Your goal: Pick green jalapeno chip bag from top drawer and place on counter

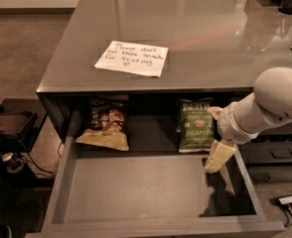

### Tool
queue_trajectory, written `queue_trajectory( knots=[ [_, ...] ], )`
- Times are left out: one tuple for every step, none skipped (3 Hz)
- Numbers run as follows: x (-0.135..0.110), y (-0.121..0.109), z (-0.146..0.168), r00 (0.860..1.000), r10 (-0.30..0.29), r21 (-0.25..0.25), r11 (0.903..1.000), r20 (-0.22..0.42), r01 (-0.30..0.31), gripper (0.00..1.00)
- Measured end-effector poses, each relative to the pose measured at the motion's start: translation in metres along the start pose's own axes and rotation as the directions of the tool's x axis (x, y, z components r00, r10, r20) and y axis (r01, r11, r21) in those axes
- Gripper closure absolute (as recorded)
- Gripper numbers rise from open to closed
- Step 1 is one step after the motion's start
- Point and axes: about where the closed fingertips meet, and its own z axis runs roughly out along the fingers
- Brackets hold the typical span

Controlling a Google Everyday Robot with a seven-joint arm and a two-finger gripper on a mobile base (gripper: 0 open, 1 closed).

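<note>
1. Jalapeno bag (195,128) stands upright at the back right of the drawer (136,192), with its top end tucked under the edge of the bench (195,38). A brown bag (104,128) lies well apart to its left.
2. The gripper (210,139) hangs inside the drawer at the right edge of the Jalapeno bag, near the drawer's right wall. The jaws stand apart, one by the upper right corner and the other just past the lower right corner. They clamp nothing yet.
3. The step in hand looks like the final approach to the grasp. Shift the gripper a little left, so the jaws straddle the body of the Jalapeno bag rather than its side edge.
4. Headroom under the bench edge looks tight. Come in low from the drawer's open front, not from above.
5. The Jalapeno bag is glossy and probably puffed with air, so it may slide or squash. Close slowly across its width and stop as soon as the grip holds.
6. Keep the lower jaw off the right wall while moving in.
7. Once it is held, draw it toward the open front before lifting, so it clears the bench edge. Then set it on bare bench beside the note (132,58), not on it.
</note>
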Motion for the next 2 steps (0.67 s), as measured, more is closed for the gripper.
queue_trajectory(
  knots=[
    [0.004,-0.007,0.006,0.997,-0.069,0.034,0.9971,0.021,0.068,0.0],
    [0.007,-0.029,0.025,0.98,-0.165,0.074,0.9848,0.113,0.157,0.0]
  ],
)
